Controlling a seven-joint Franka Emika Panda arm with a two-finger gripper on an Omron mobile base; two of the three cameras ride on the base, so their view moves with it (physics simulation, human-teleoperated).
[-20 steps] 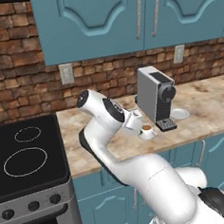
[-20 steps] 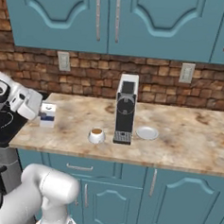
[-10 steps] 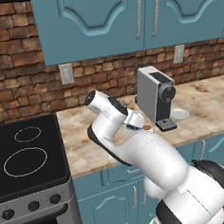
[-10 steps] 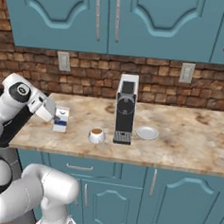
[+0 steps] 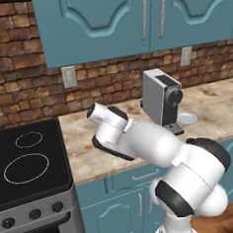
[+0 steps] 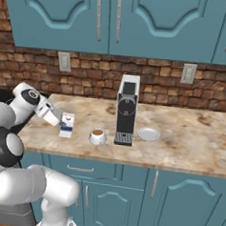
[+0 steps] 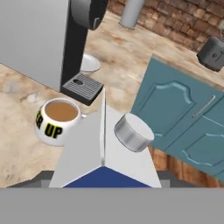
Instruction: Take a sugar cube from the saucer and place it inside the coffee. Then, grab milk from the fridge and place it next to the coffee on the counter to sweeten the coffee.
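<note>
The milk (image 7: 105, 148) base is cut off in the hand view; the saucer (image 5: 187, 118) is partly hidden behind the coffee machine (image 5: 160, 97).

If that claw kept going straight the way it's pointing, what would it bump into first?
The gripper is closed around the milk, which fills its path. Carried straight on, the carton would probably meet the coffee first, with the coffee machine behind it, though depth is hard to judge.
</note>
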